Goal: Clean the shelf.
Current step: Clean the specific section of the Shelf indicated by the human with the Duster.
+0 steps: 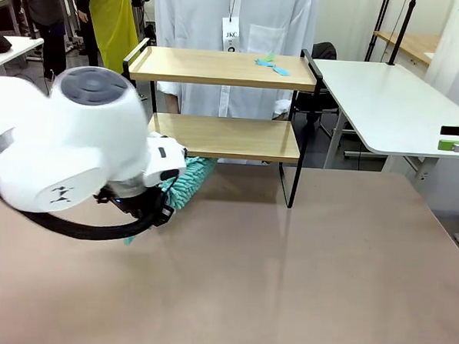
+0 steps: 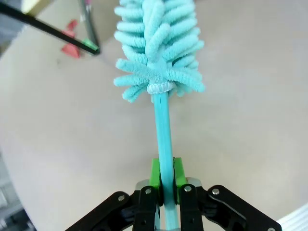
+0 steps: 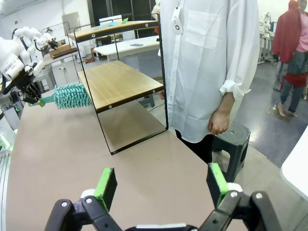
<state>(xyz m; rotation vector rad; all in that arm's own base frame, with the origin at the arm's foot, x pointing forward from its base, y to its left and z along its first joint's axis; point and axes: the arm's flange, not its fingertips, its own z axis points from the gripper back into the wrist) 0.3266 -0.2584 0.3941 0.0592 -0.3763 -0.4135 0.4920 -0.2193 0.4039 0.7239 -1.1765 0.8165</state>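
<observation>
The shelf [image 1: 223,137] stands at the table's far side, two wooden boards in a black frame; small teal scraps [image 1: 272,64] lie on its top board. My left gripper [image 2: 163,173] is shut on the thin handle of a teal fluffy duster [image 2: 159,48]. The duster [image 1: 189,181] pokes out past my left arm's wrist, its head beside the lower board's left front corner. In the right wrist view the shelf [image 3: 120,82] and duster [image 3: 72,95] lie far ahead. My right gripper [image 3: 161,185] stands open and holds nothing, at the table's right edge [image 1: 456,142].
A person in a white coat [image 1: 229,33] stands behind the shelf, one hand [image 3: 219,122] hanging at the side. A white side table [image 1: 379,103] stands at the back right and a dark stool [image 3: 231,139] sits off the table's far side. The brown tabletop [image 1: 285,283] stretches in front of the shelf.
</observation>
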